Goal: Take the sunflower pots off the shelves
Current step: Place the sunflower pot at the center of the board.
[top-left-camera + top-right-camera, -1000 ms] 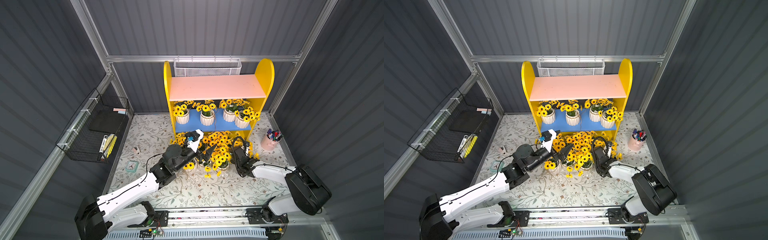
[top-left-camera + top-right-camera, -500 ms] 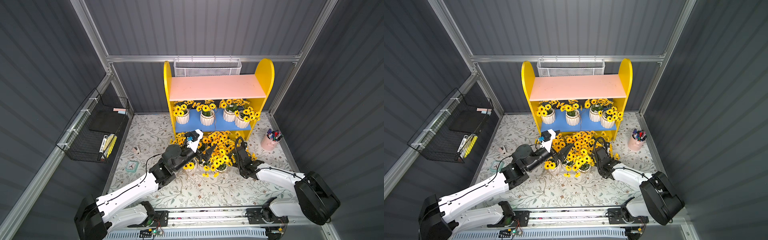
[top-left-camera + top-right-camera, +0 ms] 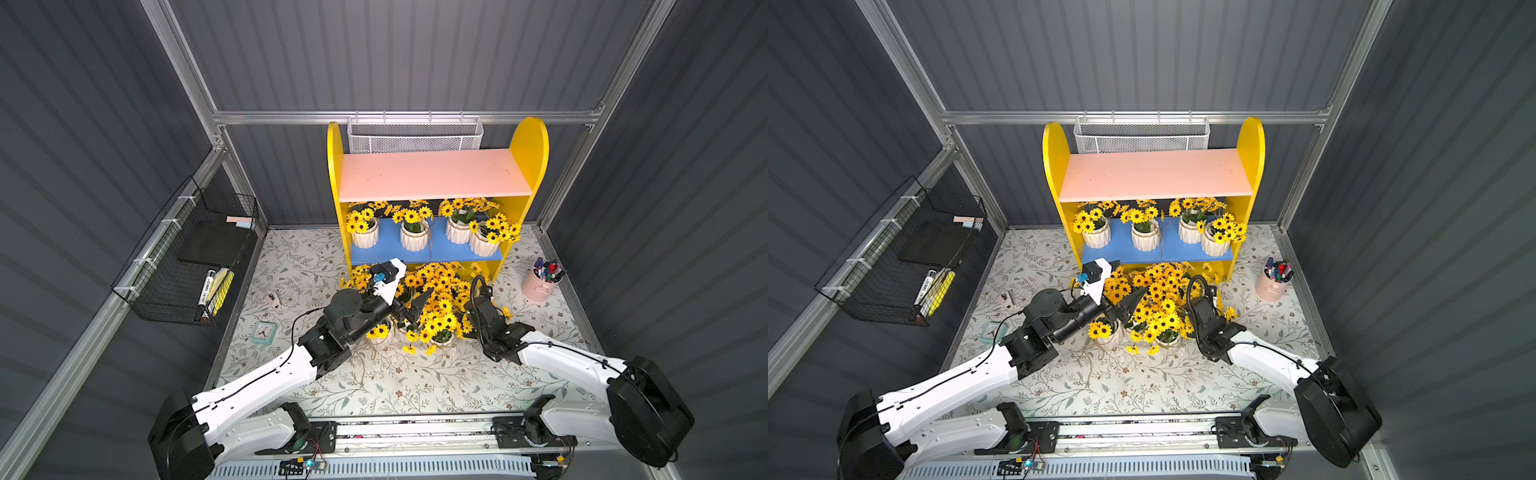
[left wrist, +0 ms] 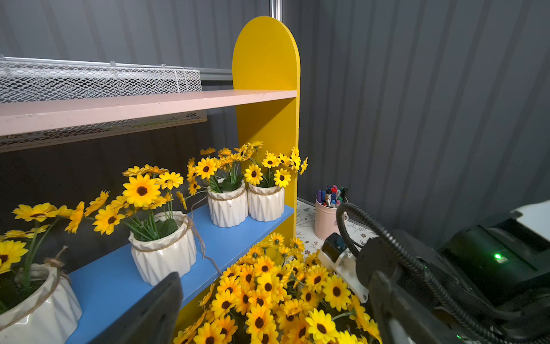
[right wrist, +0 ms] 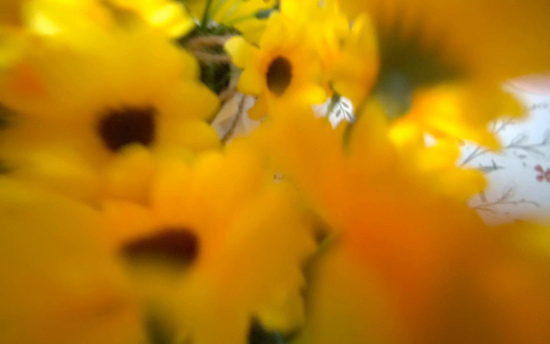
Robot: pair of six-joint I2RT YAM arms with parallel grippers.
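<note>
Leaf-patterned worktop [image 3: 374, 386] lies nearest, and over it the left claw [image 3: 415, 307] hangs wide open, empty, above a huddle of sunflower pots [image 3: 436, 328] standing before the shelves [image 3: 432, 174]. The right claw [image 3: 462, 323] is sunk among their blooms, spread wide; it holds nothing. A pink pen cup [image 3: 542, 286] stands off to the side. Farther back, four more pots [image 3: 413, 239] line the blue board [image 3: 432, 254].

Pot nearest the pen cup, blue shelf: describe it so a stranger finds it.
Start at the yellow-sided shelves against the back wall, then the blue lower board with four white sunflower pots. Two stand apart and two stand paired; take the paired pot next to the yellow panel on the pink pen cup's side.
</note>
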